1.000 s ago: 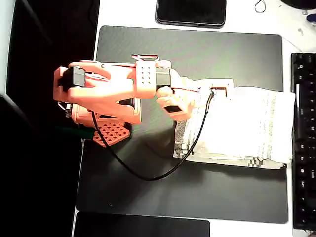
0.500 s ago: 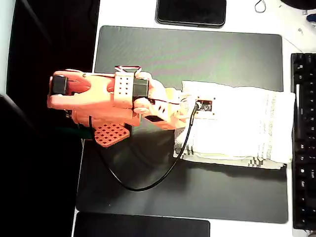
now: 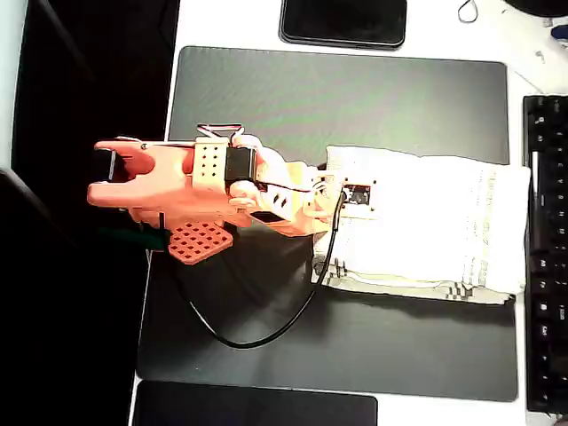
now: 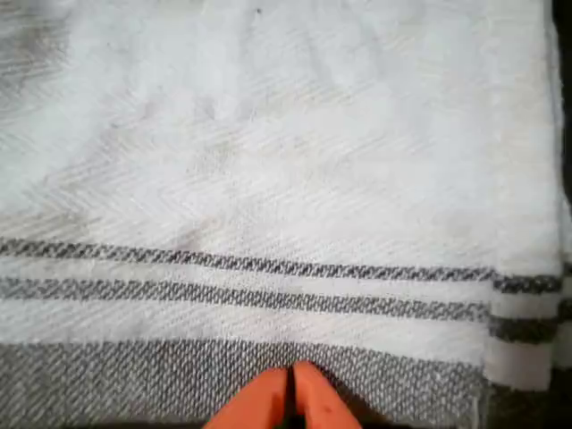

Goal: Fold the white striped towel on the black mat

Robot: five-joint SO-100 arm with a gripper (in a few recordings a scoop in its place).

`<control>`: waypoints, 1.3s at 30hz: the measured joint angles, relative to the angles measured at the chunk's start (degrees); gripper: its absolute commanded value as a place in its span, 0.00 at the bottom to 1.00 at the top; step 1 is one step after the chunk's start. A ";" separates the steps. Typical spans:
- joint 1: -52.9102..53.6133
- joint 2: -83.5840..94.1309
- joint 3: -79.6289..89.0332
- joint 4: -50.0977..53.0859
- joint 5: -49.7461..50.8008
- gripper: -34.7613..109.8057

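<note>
**Orange arm at the left end of a folded towel**

From above, the orange arm (image 3: pixel 177 191) lies over the left part of the black mat (image 3: pixel 355 98). It reaches to the right. A thin black cable (image 3: pixel 266 333) hangs from it in a loop over the mat. The gripper (image 3: pixel 294 224) sits at the left end of the white striped towel (image 3: pixel 435 226).

The towel lies folded on the right half of the mat. Its long side runs left to right, from the gripper toward the black keyboard (image 3: pixel 546 257). Its right end is just beside the keyboard. Thin dark stripes cross it near that end.

In the wrist view, the towel (image 4: pixel 286 161) is very close. Its stripes run left to right. The two orange fingertips (image 4: pixel 268 402) are pressed together at the grey edge band. I cannot tell if any cloth is caught between them.
</note>
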 measured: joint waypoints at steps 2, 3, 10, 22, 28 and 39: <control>0.00 1.32 0.09 2.37 0.00 0.24; 0.00 2.29 0.09 3.87 0.00 0.24; -1.05 6.24 0.35 10.46 -0.09 0.24; -0.18 6.24 2.02 11.69 -1.32 0.24; -0.44 6.24 2.02 11.69 -1.32 0.24; -0.53 6.24 2.02 11.69 -1.32 0.24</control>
